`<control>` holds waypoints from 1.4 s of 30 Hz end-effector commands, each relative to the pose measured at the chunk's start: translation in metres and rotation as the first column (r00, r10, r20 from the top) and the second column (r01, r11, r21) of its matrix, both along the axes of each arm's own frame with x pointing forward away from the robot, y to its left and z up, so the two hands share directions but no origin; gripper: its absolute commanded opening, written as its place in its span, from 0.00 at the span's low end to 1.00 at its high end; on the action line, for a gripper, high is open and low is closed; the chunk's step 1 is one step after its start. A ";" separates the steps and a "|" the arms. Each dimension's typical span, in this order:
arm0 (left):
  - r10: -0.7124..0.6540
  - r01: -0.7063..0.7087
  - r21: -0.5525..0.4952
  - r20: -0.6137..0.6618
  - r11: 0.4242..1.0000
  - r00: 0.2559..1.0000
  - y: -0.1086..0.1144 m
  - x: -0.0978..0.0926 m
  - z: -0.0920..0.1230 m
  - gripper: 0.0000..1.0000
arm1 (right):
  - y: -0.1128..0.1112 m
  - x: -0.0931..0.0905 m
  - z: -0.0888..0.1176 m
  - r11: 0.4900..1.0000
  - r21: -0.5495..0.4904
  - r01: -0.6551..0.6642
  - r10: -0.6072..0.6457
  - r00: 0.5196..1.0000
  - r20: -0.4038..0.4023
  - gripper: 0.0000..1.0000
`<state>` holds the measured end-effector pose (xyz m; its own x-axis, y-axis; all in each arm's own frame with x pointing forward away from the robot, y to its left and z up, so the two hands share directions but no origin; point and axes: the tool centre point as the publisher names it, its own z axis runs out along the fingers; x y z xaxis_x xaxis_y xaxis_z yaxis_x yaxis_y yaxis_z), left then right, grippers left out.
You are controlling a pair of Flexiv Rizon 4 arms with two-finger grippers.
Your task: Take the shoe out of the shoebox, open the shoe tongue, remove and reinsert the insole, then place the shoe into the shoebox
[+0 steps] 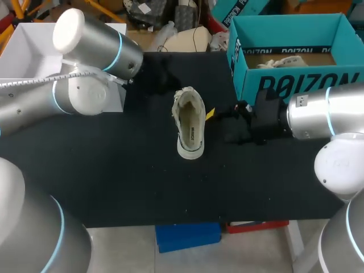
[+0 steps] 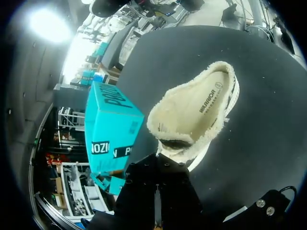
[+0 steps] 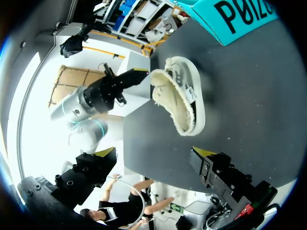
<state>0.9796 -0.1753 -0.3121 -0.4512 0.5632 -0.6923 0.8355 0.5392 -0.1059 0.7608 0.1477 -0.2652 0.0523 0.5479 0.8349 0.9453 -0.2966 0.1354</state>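
A cream-white shoe (image 1: 190, 122) (image 2: 196, 112) (image 3: 180, 103) lies in the middle of the black table, its opening up and its insole showing. My left gripper (image 1: 169, 84) (image 2: 158, 165) (image 3: 141, 76) is at the shoe's far, toe end, shut on the edge of the tongue, which is drawn back. To the right of the shoe, my right gripper (image 1: 219, 118) (image 3: 156, 153) stands open a little short of it, nothing between its fingers. The teal shoebox (image 1: 296, 85) (image 2: 112, 127) (image 3: 240, 17) stands open at the back right.
A white open box (image 1: 28, 48) stands at the back left, partly behind my left arm. Something pale, paper or cloth, lies inside the shoebox (image 1: 284, 61). The black table (image 1: 114, 182) runs on bare towards its front edge.
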 end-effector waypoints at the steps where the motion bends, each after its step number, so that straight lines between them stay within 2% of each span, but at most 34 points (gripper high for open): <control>1: 0.002 -0.001 0.009 -0.040 1.000 0.999 -0.013 0.013 -0.005 0.00 | 0.001 0.001 0.000 1.000 -0.002 0.000 0.000 1.000 -0.001 1.00; 4: -0.026 0.028 0.032 -0.059 0.999 0.998 -0.018 0.014 -0.008 0.00 | 0.001 0.001 0.000 1.000 -0.002 0.000 0.000 1.000 -0.001 1.00; 9: -0.043 0.044 0.003 -0.121 0.999 0.992 -0.027 0.002 -0.006 0.00 | 0.001 0.001 0.000 1.000 -0.002 0.000 0.000 1.000 -0.001 1.00; 15: -0.051 0.066 0.090 -0.157 0.994 0.986 -0.022 -0.014 -0.008 0.00 | 0.001 0.001 0.000 1.000 -0.002 0.000 0.000 1.000 -0.001 1.00; 24: -0.039 0.068 0.139 -0.207 0.988 0.978 -0.014 -0.030 -0.041 0.00 | 0.001 0.001 0.000 1.000 -0.002 0.000 0.000 1.000 -0.001 1.00; 31: -0.056 0.097 0.168 -0.231 0.981 0.971 -0.016 -0.044 -0.056 0.00 | 0.001 0.001 0.000 1.000 -0.002 0.000 0.000 1.000 -0.001 1.00; 34: -0.057 0.097 0.164 -0.236 0.982 0.970 -0.016 -0.048 -0.053 0.00 | 0.001 0.001 0.000 1.000 -0.002 0.000 0.000 1.000 -0.001 1.00; 37: -0.033 0.070 0.131 -0.266 0.989 0.963 -0.011 -0.054 -0.038 0.00 | 0.001 0.001 0.000 1.000 -0.002 0.000 0.000 1.000 -0.001 1.00; 41: 0.090 -0.078 0.044 -0.407 0.996 0.909 0.003 -0.070 -0.017 0.00 | 0.001 0.001 0.000 1.000 -0.002 0.000 0.000 1.000 -0.001 1.00; 42: 0.115 -0.111 0.034 -0.423 0.993 0.899 0.008 -0.074 -0.011 0.10 | 0.001 0.001 0.000 1.000 -0.002 0.000 0.000 1.000 -0.001 1.00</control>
<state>0.9223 -0.1908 -0.3447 -0.6738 0.5956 -0.4372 0.7380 0.5713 -0.3592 0.7607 0.1477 -0.2651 0.0523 0.5478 0.8350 0.9454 -0.2966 0.1354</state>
